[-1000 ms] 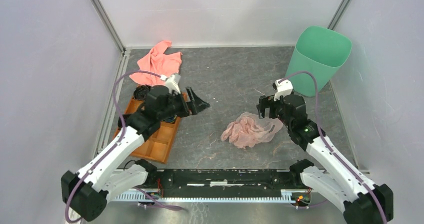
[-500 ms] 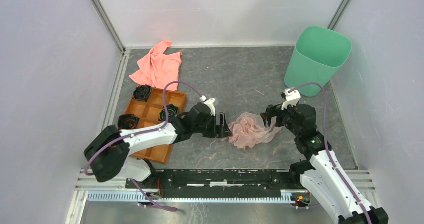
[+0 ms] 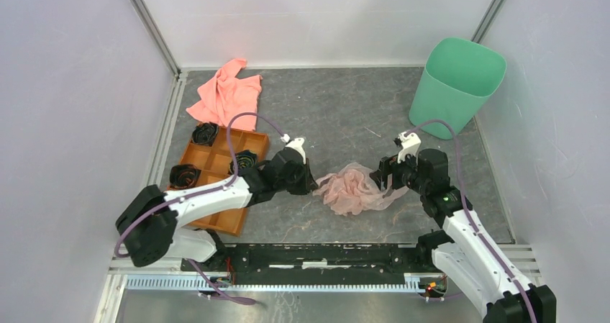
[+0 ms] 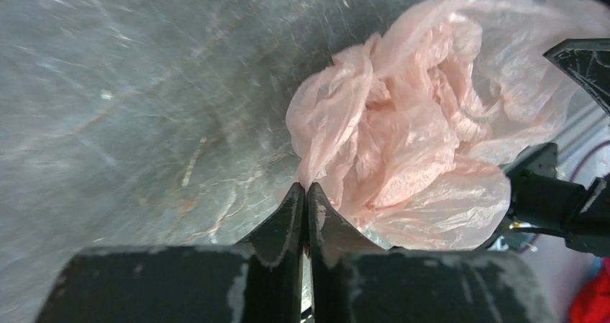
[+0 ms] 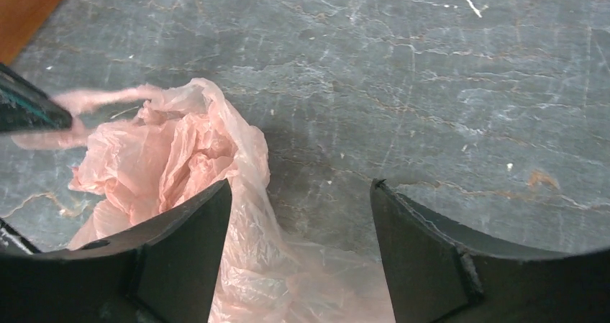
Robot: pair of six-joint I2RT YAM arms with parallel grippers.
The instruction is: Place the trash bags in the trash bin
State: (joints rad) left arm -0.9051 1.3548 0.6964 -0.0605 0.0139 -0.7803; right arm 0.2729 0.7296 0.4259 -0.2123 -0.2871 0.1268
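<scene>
The trash bag, a crumpled translucent pink film, lies on the grey floor between my two arms. My left gripper is low at its left edge. In the left wrist view that gripper has its jaws pressed together on a fold of the bag. My right gripper is at the bag's right side. In the right wrist view it stands open, with loose film of the bag between its fingers. The mint-green trash bin stands upright at the far right corner, apart from both grippers.
An orange compartmented tray holding black items sits at the left, partly under my left arm. A salmon cloth lies behind it. Enclosure walls stand close on the left, right and back.
My left arm swung down from above the tray to the bag's left edge and its jaws closed on the film. My right gripper came down to the bag's right edge and its jaws narrowed.
</scene>
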